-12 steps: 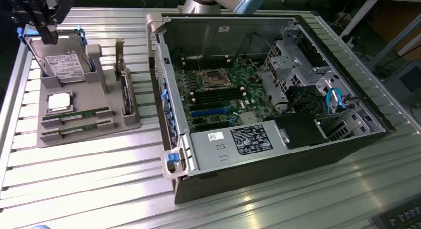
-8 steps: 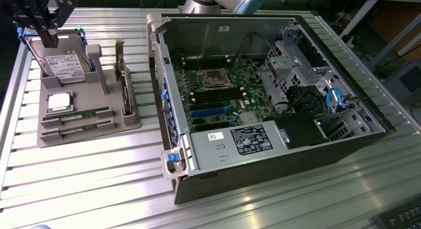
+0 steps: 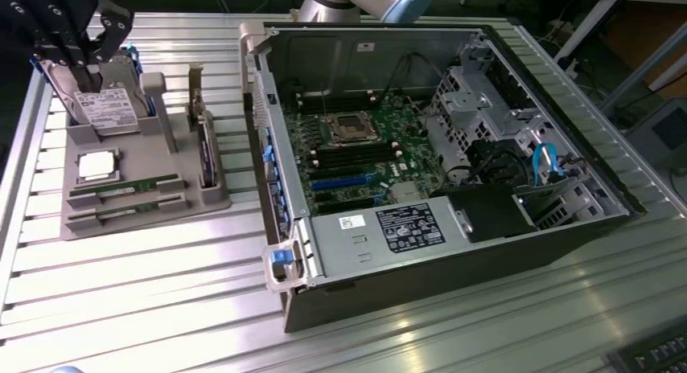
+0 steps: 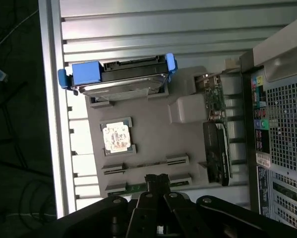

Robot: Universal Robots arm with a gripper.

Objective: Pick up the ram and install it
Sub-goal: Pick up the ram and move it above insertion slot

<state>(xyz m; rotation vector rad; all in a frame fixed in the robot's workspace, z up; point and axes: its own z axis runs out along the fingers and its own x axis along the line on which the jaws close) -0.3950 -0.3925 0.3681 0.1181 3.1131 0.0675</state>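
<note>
**Approach step, as judged.** Your tool (image 4: 157, 181), clenched and empty, hangs above the grey tray (image 3: 145, 160) on the bench, at the exterior view's left of the computer case (image 3: 451, 264). The ram (image 3: 121, 209) lies in its tray slot, untouched. Grasping it calls for parted fingers squared to its thin edge.

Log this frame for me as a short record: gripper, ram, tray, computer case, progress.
gripper: shut, holding nothing, raised above the tray
ram sticks: two, both lying in the tray
tray: on the table, at the exterior view's left of the case; also holds a hard drive
case: open, motherboard exposed
progress: no stick picked up yet
</note>
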